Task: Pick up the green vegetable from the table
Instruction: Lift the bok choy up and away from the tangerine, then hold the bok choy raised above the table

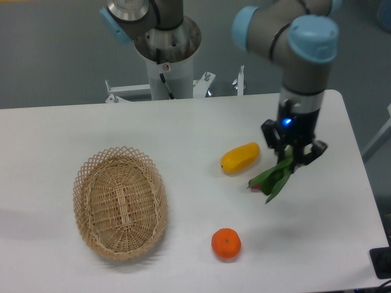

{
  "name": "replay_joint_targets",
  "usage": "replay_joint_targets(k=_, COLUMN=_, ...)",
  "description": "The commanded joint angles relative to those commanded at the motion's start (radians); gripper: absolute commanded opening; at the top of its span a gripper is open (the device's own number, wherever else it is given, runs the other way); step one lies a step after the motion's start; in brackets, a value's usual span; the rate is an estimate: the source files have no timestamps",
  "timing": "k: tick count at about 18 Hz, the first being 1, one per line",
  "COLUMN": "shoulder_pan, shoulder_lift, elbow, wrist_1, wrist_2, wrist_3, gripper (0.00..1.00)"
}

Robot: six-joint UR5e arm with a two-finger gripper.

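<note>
The green vegetable (276, 176) has dark green leaves that point down and to the left, right of the yellow oblong fruit (240, 157). My gripper (294, 154) stands over the white table (183, 134) near its right side and is shut on the vegetable's upper end. The pale stalk end is hidden between the fingers. I cannot tell whether the leaf tips touch the tabletop. A small reddish-purple bit (252, 185) shows by the leaf tips.
A woven wicker basket (120, 201) lies on the left of the table. An orange (226, 243) sits near the front edge. The arm's base column (166, 61) stands behind the table's far edge.
</note>
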Motion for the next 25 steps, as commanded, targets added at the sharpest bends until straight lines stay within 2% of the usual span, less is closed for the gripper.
replay_joint_targets(k=5, shoulder_pan=0.028, shoulder_lift=0.009, elbow=0.000, wrist_1=-0.031, wrist_2=0.000, wrist_3=0.077, gripper=0.37)
replay_joint_targets(k=25, shoulder_pan=0.023, shoulder_lift=0.011, elbow=-0.002, wrist_1=-0.023, wrist_2=0.000, wrist_3=0.077, gripper=0.37)
